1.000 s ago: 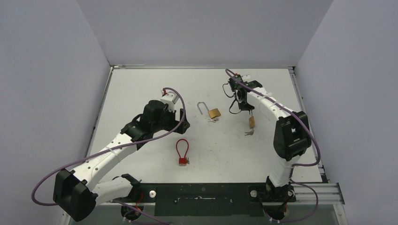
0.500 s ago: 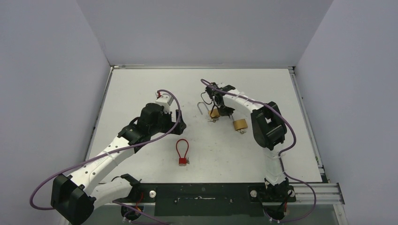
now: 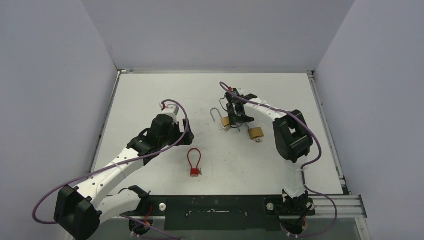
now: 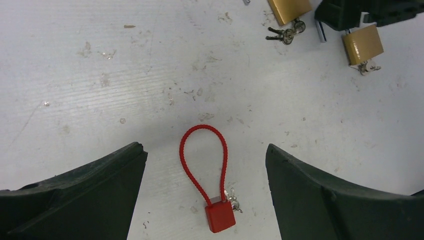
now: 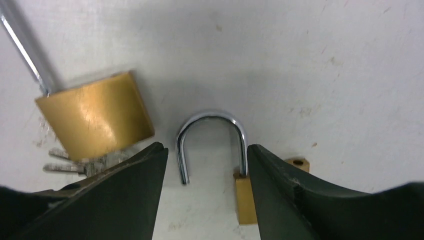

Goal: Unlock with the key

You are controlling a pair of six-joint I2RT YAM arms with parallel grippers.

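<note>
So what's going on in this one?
Two arms, three locks on a white table. The right gripper hangs open over a small brass padlock whose shackle is sprung open between the jaws. A long-shackled brass padlock lies beside it, apparently open too. The left gripper hovers open above a red cable lock, its loop closed.

Right wrist view: occlusions
Small padlock (image 5: pixel 245 200) body mostly behind a finger (image 5: pixel 320 200); larger padlock (image 5: pixel 95 120) shackle cut off at the top edge; its keys (image 5: pixel 62 166) blurred, partly hidden.
</note>
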